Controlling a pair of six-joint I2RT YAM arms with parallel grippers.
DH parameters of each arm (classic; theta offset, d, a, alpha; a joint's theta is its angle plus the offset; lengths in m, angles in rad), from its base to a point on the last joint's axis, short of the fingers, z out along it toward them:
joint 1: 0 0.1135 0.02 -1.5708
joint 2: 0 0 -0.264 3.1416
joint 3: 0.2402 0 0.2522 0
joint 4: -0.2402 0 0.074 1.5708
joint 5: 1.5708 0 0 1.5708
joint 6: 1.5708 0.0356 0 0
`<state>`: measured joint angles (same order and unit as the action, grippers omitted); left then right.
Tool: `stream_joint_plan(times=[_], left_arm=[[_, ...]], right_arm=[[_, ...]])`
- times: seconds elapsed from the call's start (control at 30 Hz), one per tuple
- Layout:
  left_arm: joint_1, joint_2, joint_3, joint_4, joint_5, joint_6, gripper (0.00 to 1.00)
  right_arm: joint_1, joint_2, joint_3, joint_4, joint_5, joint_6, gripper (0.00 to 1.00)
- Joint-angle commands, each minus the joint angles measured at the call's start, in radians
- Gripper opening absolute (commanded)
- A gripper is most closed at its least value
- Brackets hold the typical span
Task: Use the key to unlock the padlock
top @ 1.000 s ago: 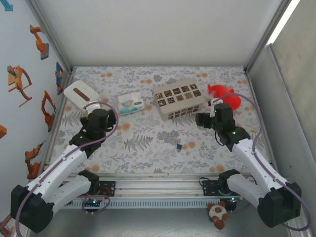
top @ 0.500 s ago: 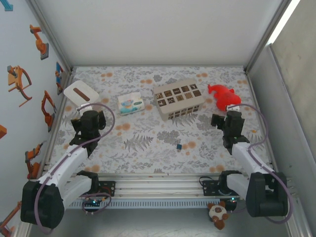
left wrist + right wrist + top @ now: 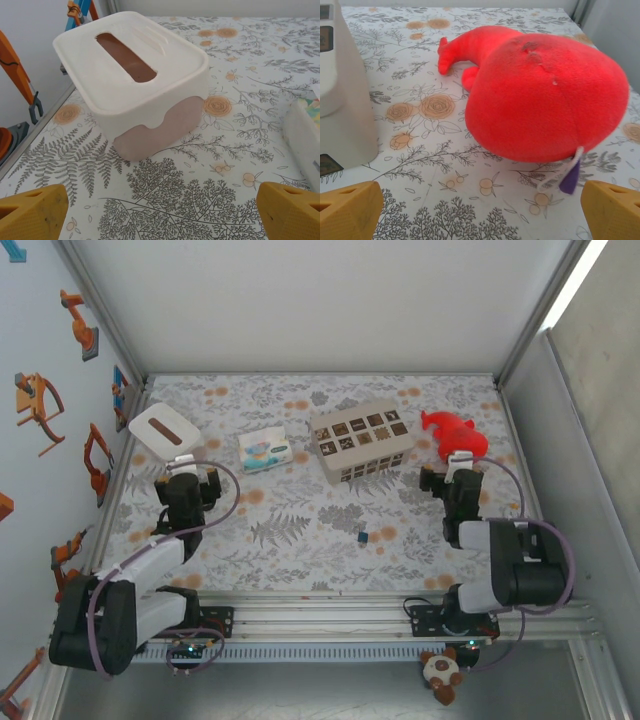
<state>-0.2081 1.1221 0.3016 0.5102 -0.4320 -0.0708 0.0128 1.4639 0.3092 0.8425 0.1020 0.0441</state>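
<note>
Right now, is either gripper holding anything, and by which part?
Nothing is held. The left gripper and the right gripper are both open and empty.

This was a robotics lab test cell rather than a lived-in room: a table boxed in by plain white panels [image 3: 320, 300] on bare aluminium posts [image 3: 105, 315], two robot arms [image 3: 140, 565] bolted to a metal rail [image 3: 320, 616] at its near edge, cartoon robot-arm stickers [image 3: 40, 405] on the left wall, and a floral cloth [image 3: 300, 530] carrying staged props such as a tissue box [image 3: 160, 428] and a red plush toy [image 3: 455, 435].
</note>
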Motion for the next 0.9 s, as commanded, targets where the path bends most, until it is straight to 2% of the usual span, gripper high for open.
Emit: stream_joint_plan(times=[0.0, 0.23, 0.37, 0.47, 0.57, 0.67, 0.87], left_arm=[[0.024, 0.046, -0.032, 0.201, 0.088, 0.030, 0.96], [0.062, 0.220, -0.038, 0.433, 0.162, 0.102, 0.96], [0.117, 0.330, -0.037, 0.521, 0.237, 0.066, 0.96], [0.131, 0.459, -0.033, 0.667, 0.283, 0.071, 0.96], [0.141, 0.398, 0.055, 0.391, 0.301, 0.060, 0.96], [0.201, 0.415, 0.111, 0.308, 0.385, 0.017, 0.96], [0.197, 0.421, 0.106, 0.334, 0.378, 0.022, 0.96]], right_arm=[[-0.011, 0.088, -0.009, 0.209, -0.044, -0.029, 0.99], [-0.055, 0.081, 0.076, 0.035, -0.089, 0.017, 1.00], [-0.073, 0.080, 0.080, 0.022, -0.105, 0.033, 1.00], [-0.073, 0.078, 0.080, 0.020, -0.104, 0.031, 1.00], [-0.071, 0.078, 0.080, 0.018, -0.102, 0.030, 1.00], [-0.073, 0.078, 0.080, 0.018, -0.102, 0.030, 1.00], [-0.073, 0.079, 0.080, 0.018, -0.102, 0.030, 1.00]])
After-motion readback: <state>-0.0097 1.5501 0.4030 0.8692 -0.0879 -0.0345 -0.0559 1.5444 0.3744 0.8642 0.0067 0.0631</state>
